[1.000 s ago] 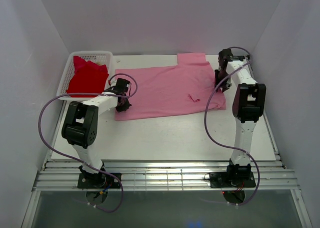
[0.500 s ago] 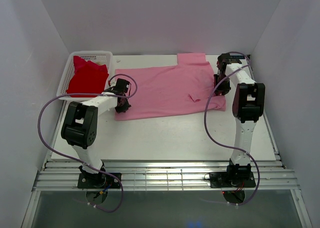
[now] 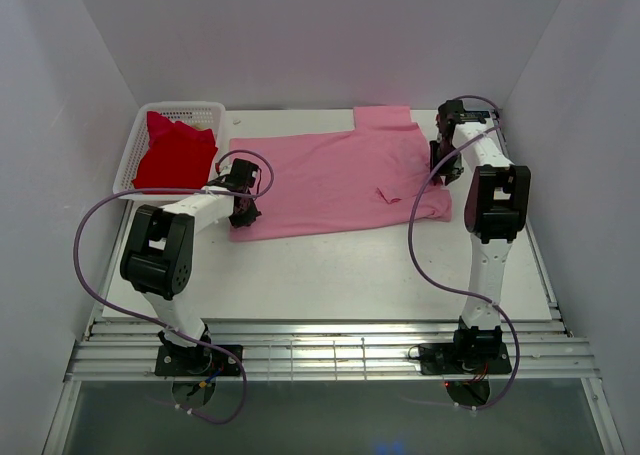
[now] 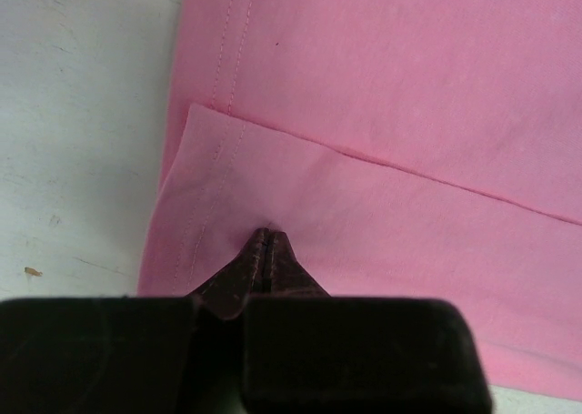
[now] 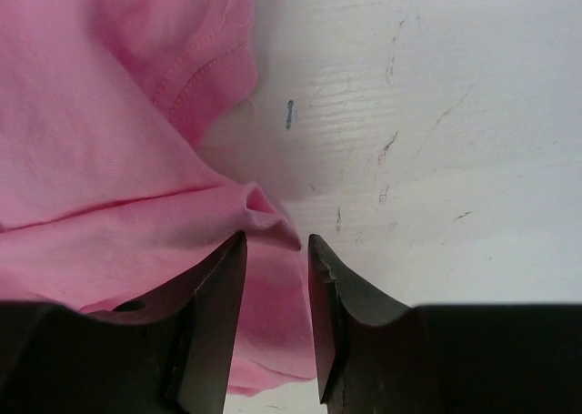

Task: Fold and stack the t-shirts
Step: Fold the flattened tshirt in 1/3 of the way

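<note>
The pink t-shirt [image 3: 330, 180] lies spread flat on the tabletop [image 3: 330, 270]. The left hand [image 4: 264, 237] is pinched tight on the shirt's near hem corner, where a flap of cloth is turned over, likely so that edge can be carried across in a fold. The right hand [image 5: 275, 241] sits at the shirt's opposite, shoulder end. Its fingers stand a narrow gap apart around a raised ridge of cloth, and I judge it poised to grip rather than clamped. The red t-shirt [image 3: 175, 155] is bunched in the white basket [image 3: 185, 107] just beyond the shirt's hem end. Bare tabletop on the shirt's near side offers room for folding, while its far sleeve reaches close to the back wall.
</note>
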You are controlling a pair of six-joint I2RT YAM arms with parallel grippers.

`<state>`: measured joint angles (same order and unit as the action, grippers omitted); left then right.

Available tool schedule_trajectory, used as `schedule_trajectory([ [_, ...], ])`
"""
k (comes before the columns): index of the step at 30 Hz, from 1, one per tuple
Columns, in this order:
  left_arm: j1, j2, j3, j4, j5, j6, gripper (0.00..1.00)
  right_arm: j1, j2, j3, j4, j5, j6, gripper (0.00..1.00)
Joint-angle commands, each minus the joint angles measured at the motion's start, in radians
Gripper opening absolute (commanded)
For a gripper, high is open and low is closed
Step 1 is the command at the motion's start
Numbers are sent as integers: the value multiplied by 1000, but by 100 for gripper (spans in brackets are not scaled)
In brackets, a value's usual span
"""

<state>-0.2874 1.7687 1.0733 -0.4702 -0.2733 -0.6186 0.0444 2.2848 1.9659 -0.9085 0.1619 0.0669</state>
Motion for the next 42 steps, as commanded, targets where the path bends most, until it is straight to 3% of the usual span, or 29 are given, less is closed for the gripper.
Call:
schedule_trajectory([
  [1, 1, -57, -15, -21, -7, -4, 0, -14, 4, 47, 14, 13, -13, 40],
  [12, 1, -58, -1, -25, -15, -1, 0, -15, 16, 17, 19, -74, -21, 34],
  [17, 1, -55, -3, -25, -15, -4, 0, -15, 12, 33, 23, -127, -22, 8],
  [29, 1, -54, -21, -25, -20, -18, 0, -15, -79, 214, 8, -153, 51, 8],
  [35, 1, -54, -26, -25, -21, -20, 0, -15, -73, 182, 56, -162, 108, 8],
  [42, 1, -48, -35, -25, -23, -17, 0, -15, -22, 114, 151, -335, 243, 8],
])
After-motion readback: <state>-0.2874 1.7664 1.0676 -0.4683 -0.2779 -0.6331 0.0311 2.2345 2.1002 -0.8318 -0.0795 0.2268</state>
